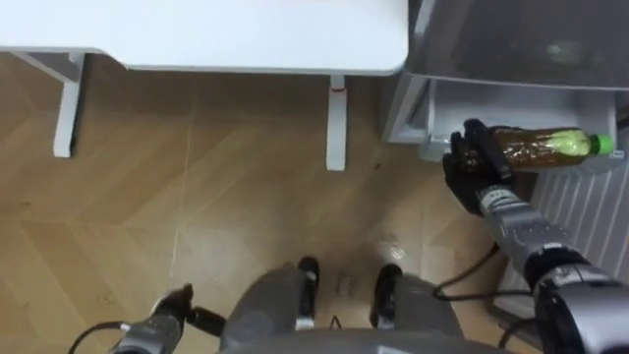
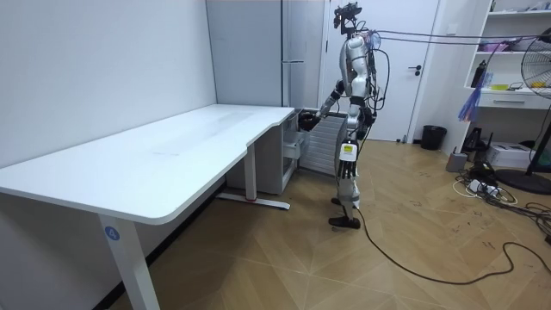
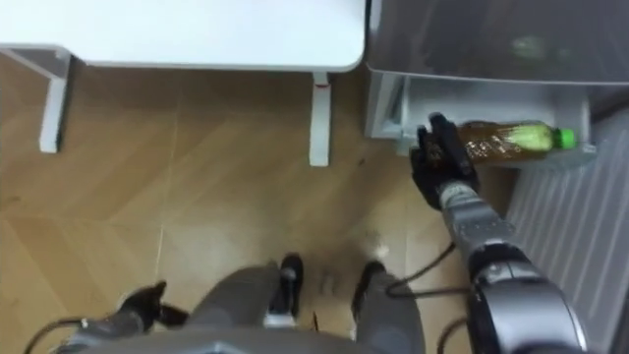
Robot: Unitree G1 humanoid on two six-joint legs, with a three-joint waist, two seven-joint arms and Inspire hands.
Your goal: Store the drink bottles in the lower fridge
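**Set the bottle down level in the drawer**

The right hand (image 1: 470, 162) is wrapped round the base of the bottle (image 1: 545, 147), held sideways over the open lower fridge drawer (image 1: 442, 108). Lower it clear of the rim before releasing. The left hand (image 1: 169, 310) hangs low at left, open and empty.

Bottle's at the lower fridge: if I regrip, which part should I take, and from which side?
The brown base end of the bottle, from the left, where the right hand is curled round it. It lies level, green cap pointing right along the fridge drawer, so that end is best left free.
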